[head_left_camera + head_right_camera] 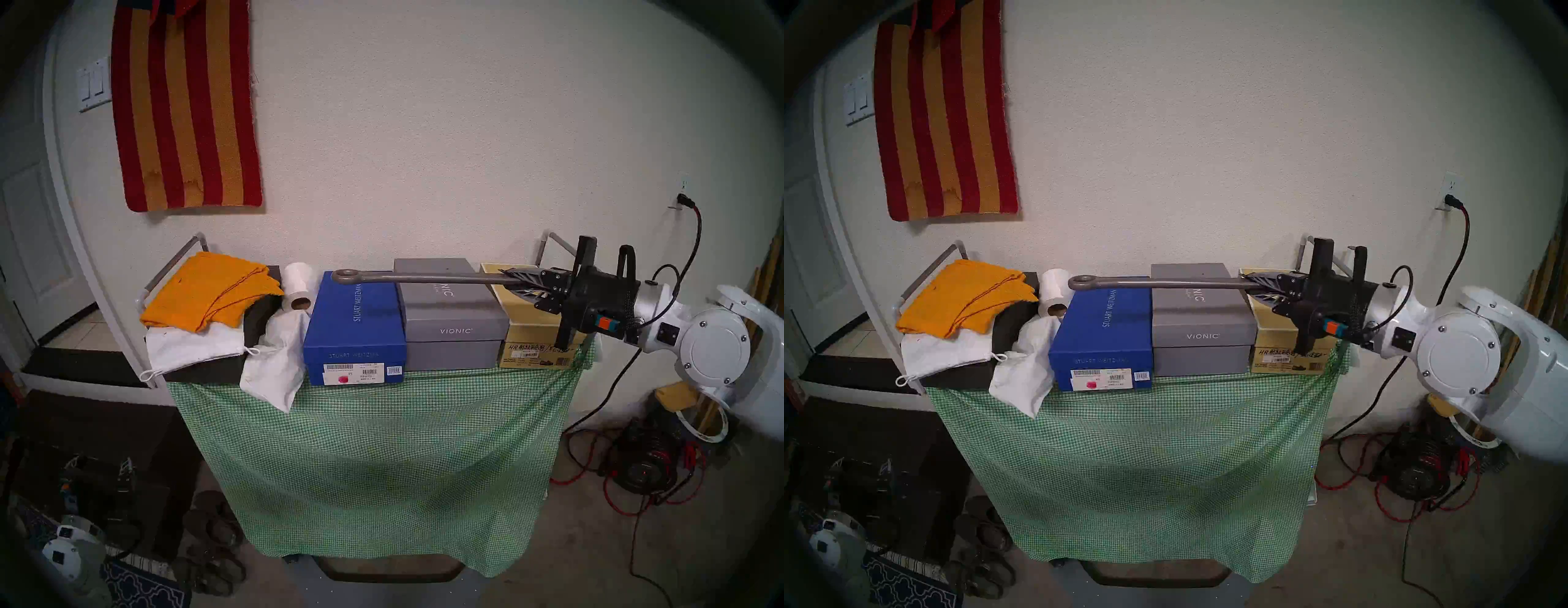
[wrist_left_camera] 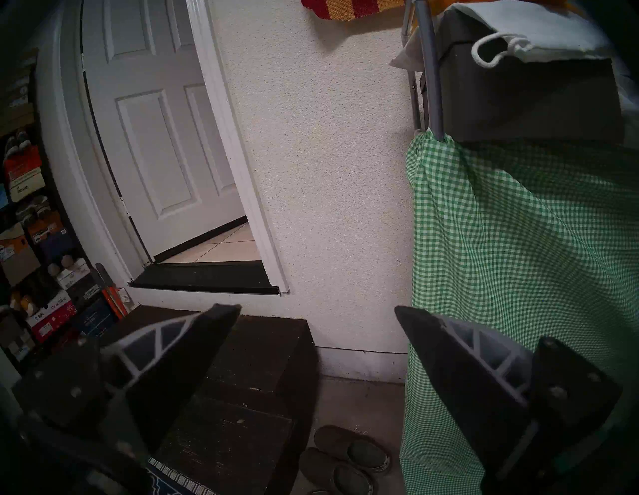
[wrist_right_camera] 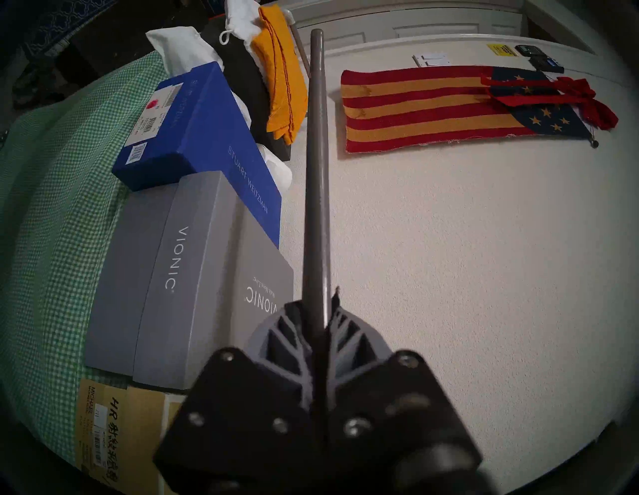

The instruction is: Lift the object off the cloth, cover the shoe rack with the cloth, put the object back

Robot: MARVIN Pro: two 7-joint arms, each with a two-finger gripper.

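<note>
Hanging down the front of the shoe rack (image 1: 197, 243), the cloth (image 1: 382, 458) is already covering it, so putting the shoehorn (image 1: 420, 279) back looks like the job now. The right end effector (image 1: 519, 283) is squeezing the end away from its ring, holding it flat just above the boxes (image 1: 449, 314). Lowering it slowly and level should be keeping the boxes from sliding. The left end effector (image 2: 316, 319) is waiting open beside the cloth.

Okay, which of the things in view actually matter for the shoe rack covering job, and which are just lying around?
Part of the job:
- shoehorn, held in the right gripper
- green check cloth, draped down the front
- shoe rack

Just lying about:
- blue shoebox
- grey shoebox
- tan shoebox
- orange folded cloth
- striped flag
- paper roll
</note>
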